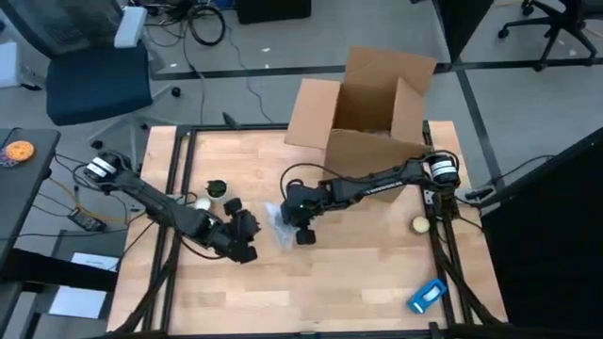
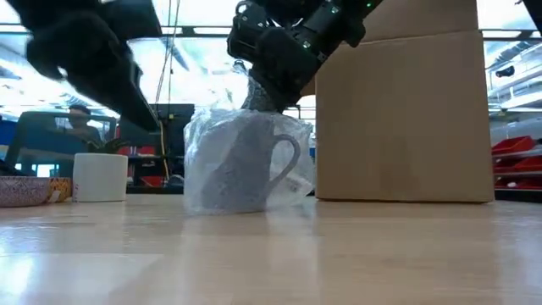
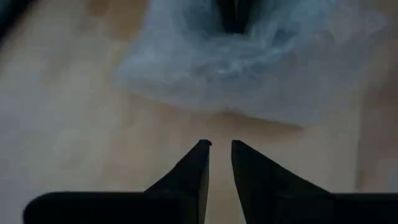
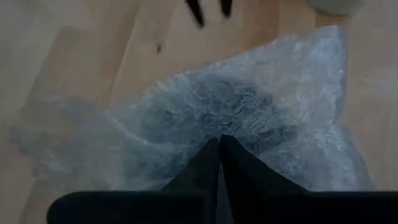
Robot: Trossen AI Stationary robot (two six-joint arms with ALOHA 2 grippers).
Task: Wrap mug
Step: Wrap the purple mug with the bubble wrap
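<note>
Mug (image 2: 239,165), grey with its handle turned toward the cardboard box (image 2: 402,114), stands upright near the middle of the wooden table (image 1: 358,273), half swathed in clear bubble wrap (image 2: 203,140) that bunches up around its rim and trails down its sides. The right gripper (image 4: 219,144) sits directly over the mug, its fingers pinched together on a fold of the wrap at the top, so it is holding the plastic rather than the mug itself. The left gripper (image 3: 220,147) hangs just beside the bundle on the side away from the box, fingers drawn close with only a narrow gap between the tips, and holding nothing; bare wood shows beneath them and the wrap lies a little ahead. In the low view a small white cup (image 2: 100,176) stands well off to the side of the mug. From above, a yellowish ball (image 1: 419,224) rests near the table's right edge and a blue object (image 1: 426,296) lies toward the near right corner
</note>
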